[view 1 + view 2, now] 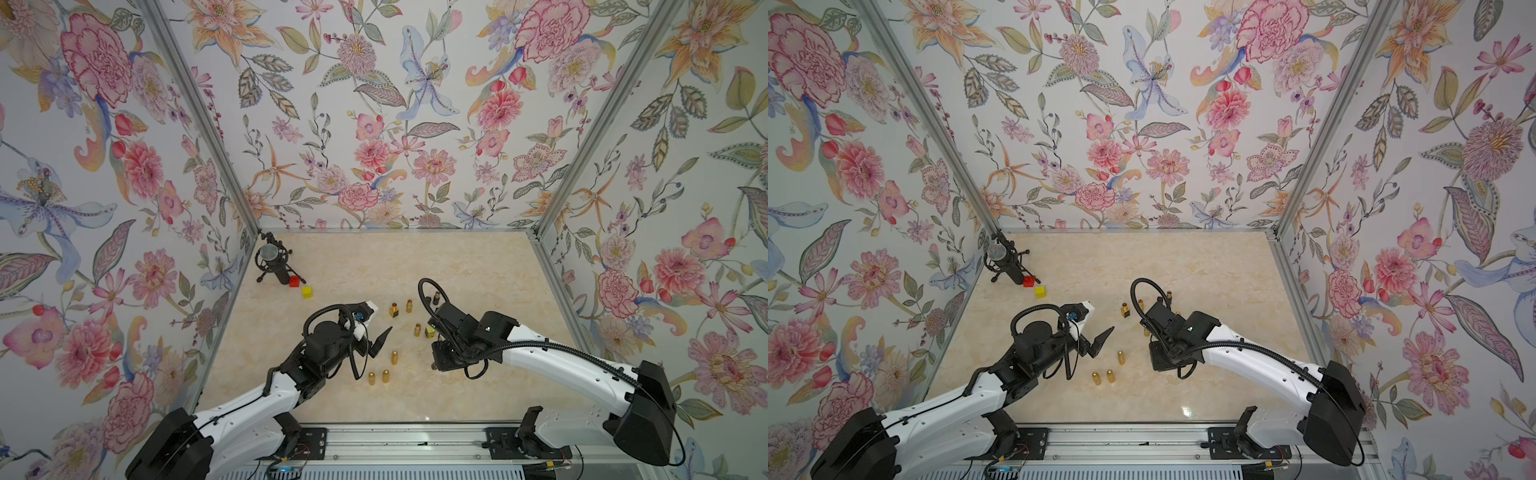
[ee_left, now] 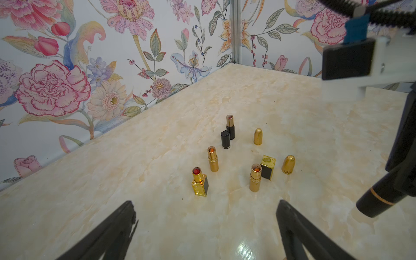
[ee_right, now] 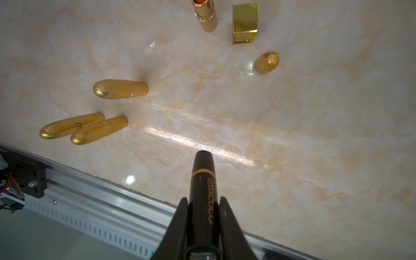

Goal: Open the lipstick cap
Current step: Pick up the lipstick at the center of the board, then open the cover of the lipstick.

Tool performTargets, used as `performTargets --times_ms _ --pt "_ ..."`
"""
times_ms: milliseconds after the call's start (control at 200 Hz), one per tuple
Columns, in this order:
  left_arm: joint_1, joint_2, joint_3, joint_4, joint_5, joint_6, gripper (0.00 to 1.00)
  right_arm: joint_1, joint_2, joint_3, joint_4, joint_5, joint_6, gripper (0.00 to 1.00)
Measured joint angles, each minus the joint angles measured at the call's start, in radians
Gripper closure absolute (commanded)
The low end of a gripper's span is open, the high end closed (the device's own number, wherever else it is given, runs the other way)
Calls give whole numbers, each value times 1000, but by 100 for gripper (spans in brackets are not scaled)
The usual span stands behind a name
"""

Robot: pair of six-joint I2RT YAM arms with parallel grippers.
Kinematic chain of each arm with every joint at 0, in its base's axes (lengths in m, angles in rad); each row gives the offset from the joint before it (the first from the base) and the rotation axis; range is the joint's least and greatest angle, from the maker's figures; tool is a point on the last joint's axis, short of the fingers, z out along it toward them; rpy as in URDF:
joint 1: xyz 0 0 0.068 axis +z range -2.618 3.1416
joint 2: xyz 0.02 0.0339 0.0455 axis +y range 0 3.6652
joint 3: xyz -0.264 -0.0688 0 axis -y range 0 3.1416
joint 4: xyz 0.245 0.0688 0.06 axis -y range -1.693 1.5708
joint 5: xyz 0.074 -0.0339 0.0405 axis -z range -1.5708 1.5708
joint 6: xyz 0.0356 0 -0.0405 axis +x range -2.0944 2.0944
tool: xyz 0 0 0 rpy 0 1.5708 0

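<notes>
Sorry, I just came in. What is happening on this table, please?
The right end effector is shut on a black lipstick, its cap not yet off. The left end effector is open and holds nothing. Four opened lipsticks and their caps stand on the table; three gold lipsticks are closed.

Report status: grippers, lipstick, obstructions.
Left gripper open, empty. Right gripper shut on black lipstick, unopened. Gold lipsticks nearby, none touching.
</notes>
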Motion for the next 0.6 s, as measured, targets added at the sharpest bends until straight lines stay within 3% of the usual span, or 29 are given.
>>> performTargets --times_ms 175,310,600 --pt "0 34 25 19 52 27 2 -119 3 140 -11 -72 -69 79" --pt "0 82 50 34 105 65 8 -181 53 232 -15 -127 -126 79" --pt "-2 220 135 56 217 123 15 -222 227 378 -16 -229 -209 79"
